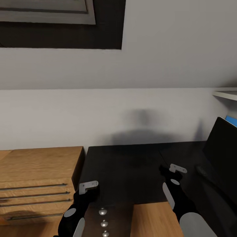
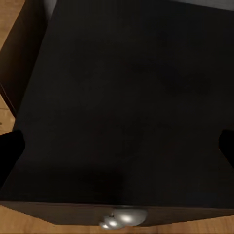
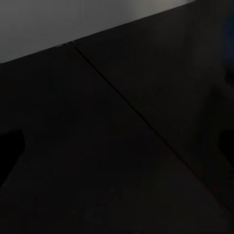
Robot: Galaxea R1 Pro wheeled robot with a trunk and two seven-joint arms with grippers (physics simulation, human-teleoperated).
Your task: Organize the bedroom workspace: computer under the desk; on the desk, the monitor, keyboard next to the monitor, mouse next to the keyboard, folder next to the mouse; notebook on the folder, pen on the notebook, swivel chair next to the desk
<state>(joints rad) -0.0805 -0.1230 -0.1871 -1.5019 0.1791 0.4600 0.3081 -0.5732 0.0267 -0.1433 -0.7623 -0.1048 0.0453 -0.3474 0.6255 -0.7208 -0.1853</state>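
**Both arms over the black desk, monitor at the right edge**

The desk (image 1: 131,168) runs along the white wall, its glossy top bare beneath both arms. The monitor (image 1: 221,154) stands on it at the far right, its wide dark panel upright and angled toward the arms. Left gripper (image 1: 88,187) hovers above the drawer unit (image 1: 107,220); right gripper (image 1: 177,169) hangs near the monitor. Both grippers' jaws are apart. A wood cabinet (image 1: 36,184) stands just left of the desk.
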